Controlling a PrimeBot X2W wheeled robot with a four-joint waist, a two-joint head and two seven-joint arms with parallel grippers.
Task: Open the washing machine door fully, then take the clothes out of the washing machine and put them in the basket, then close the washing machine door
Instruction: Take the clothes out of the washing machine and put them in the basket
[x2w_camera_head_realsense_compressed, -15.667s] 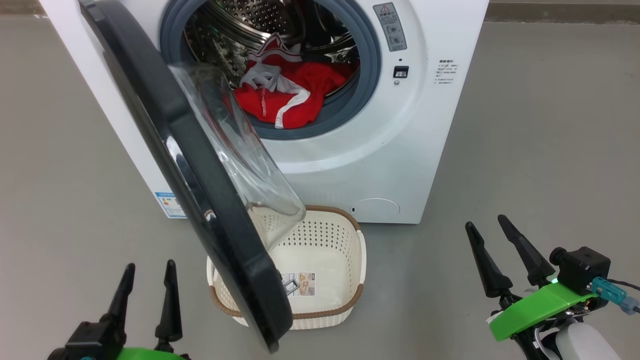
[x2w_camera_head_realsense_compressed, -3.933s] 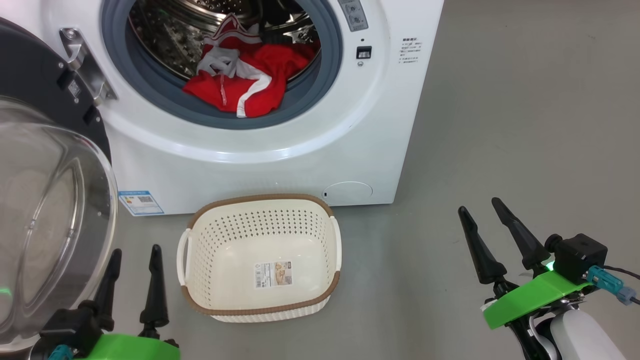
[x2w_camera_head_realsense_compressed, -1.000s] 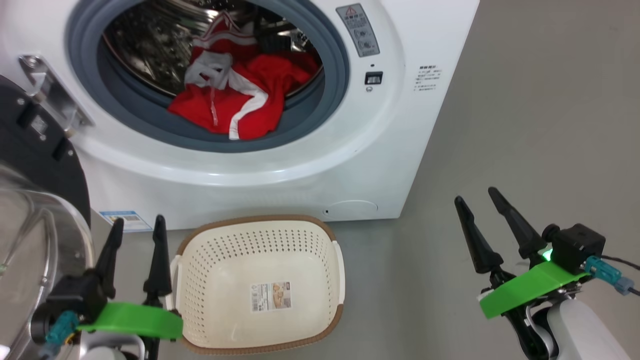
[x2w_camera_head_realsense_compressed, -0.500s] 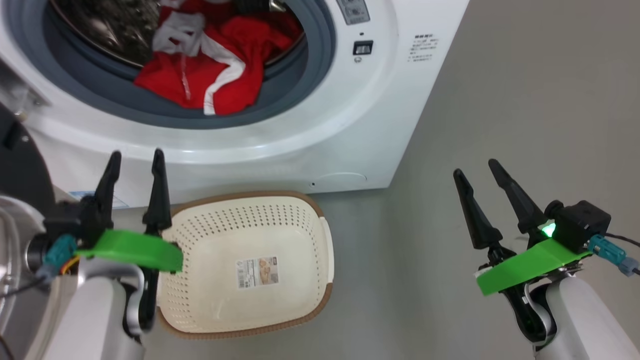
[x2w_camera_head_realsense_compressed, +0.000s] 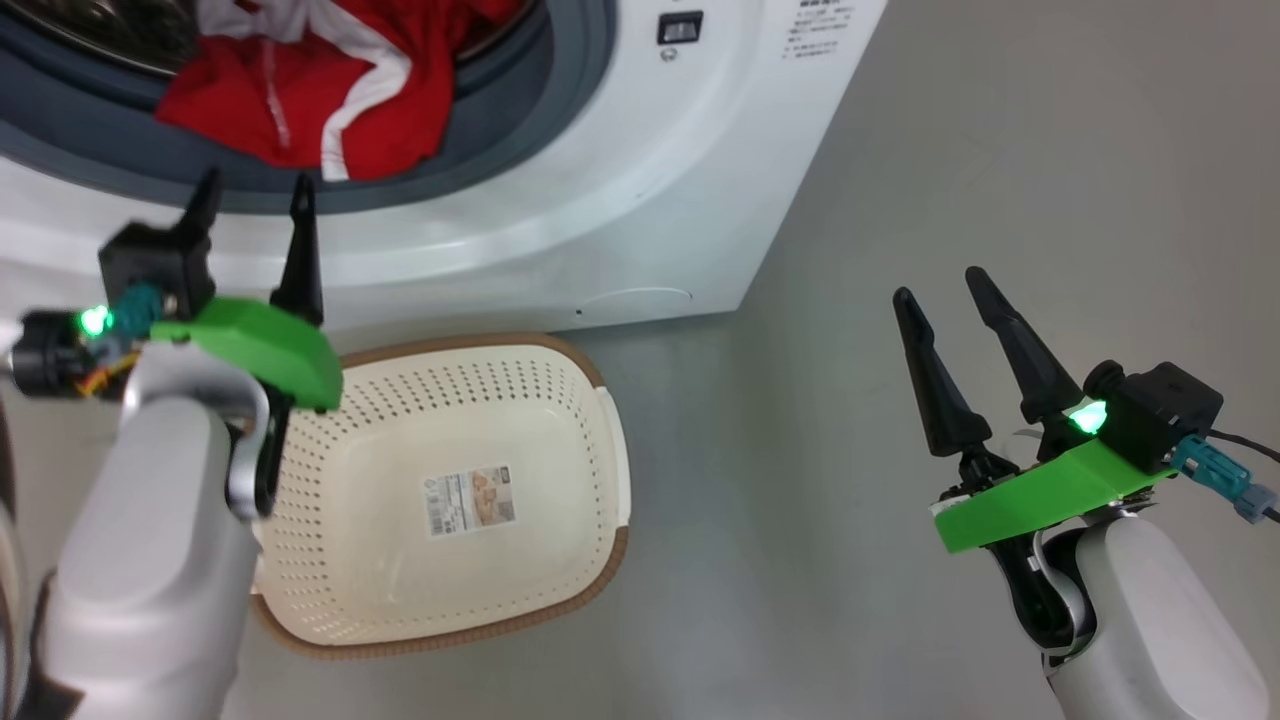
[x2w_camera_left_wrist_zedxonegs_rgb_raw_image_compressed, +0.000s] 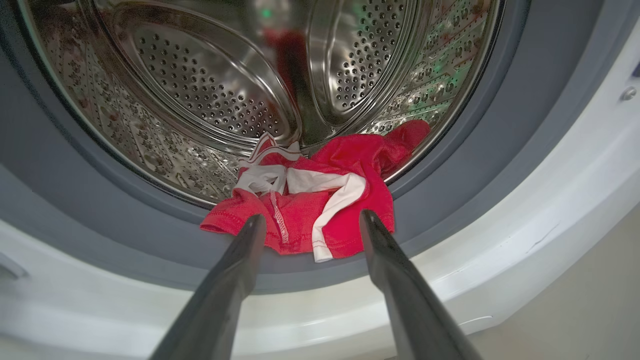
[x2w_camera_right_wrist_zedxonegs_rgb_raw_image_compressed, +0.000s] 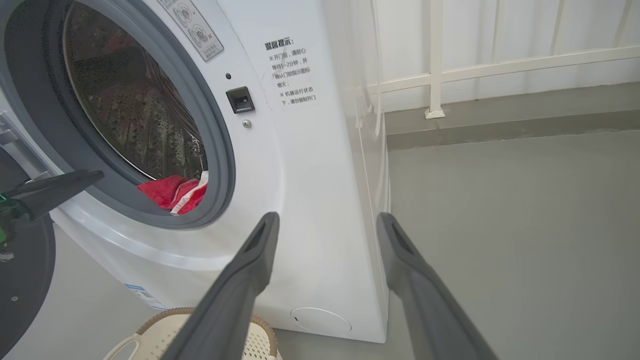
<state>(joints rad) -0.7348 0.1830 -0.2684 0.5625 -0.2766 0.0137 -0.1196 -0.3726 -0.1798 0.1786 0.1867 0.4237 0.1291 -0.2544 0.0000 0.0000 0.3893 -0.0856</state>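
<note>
The washing machine (x2w_camera_head_realsense_compressed: 640, 180) stands open, its black door (x2w_camera_right_wrist_zedxonegs_rgb_raw_image_compressed: 22, 280) swung wide to the left. The red clothes (x2w_camera_head_realsense_compressed: 300, 90) with white stripes lie at the front of the steel drum (x2w_camera_left_wrist_zedxonegs_rgb_raw_image_compressed: 200, 90), drooping over the grey gasket (x2w_camera_left_wrist_zedxonegs_rgb_raw_image_compressed: 475, 160). My left gripper (x2w_camera_head_realsense_compressed: 252, 195) is open just in front of the drum's lower lip. In the left wrist view its fingertips frame the clothes (x2w_camera_left_wrist_zedxonegs_rgb_raw_image_compressed: 320, 210) without touching them. The cream basket (x2w_camera_head_realsense_compressed: 480, 343) sits on the floor below the opening, with only a paper label inside. My right gripper (x2w_camera_head_realsense_compressed: 938, 285) hangs open over the floor to the right.
Grey floor spreads to the right of the machine. A white railing (x2w_camera_right_wrist_zedxonegs_rgb_raw_image_compressed: 435, 65) runs along the back wall behind it. The basket's rim (x2w_camera_right_wrist_zedxonegs_rgb_raw_image_compressed: 165, 314) lies close to the machine's front panel, below the left forearm.
My left arm has moved from beside the basket to the drum opening. The head camera has tilted down and shifted. The right gripper has stayed open and moved along with my body.
</note>
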